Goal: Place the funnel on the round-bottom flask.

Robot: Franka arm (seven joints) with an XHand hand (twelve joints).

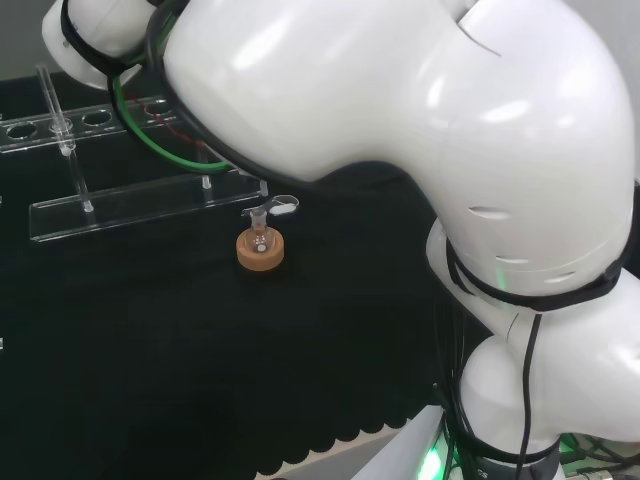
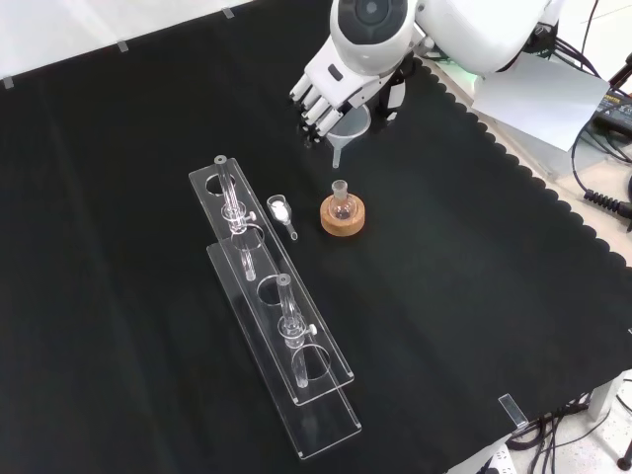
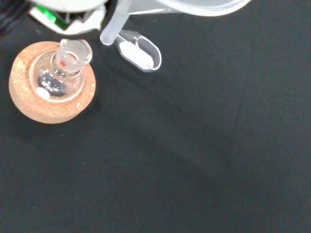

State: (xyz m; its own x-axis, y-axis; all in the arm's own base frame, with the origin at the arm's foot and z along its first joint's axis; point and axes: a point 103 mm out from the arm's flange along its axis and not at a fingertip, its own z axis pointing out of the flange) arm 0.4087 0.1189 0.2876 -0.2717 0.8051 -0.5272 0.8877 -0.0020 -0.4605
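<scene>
A small clear round-bottom flask (image 2: 342, 202) stands upright in a cork ring (image 2: 343, 219) near the middle of the cloth; the head view shows the flask (image 1: 261, 238) too. The hand (image 2: 329, 91) hovers above and behind it in the front view, fingers curled round a clear funnel (image 2: 349, 130) whose stem points down, ending a little short of the flask's mouth. In the wrist view the funnel's stem (image 3: 113, 28) hangs just beside the flask's neck (image 3: 73, 54), not in it.
A small clear scoop with white powder (image 2: 280, 210) lies on the cloth left of the cork ring in the front view. A clear acrylic rack (image 2: 272, 286) with glass tubes stretches to the lower left. The cloth's scalloped edge (image 2: 513, 168) runs at the right.
</scene>
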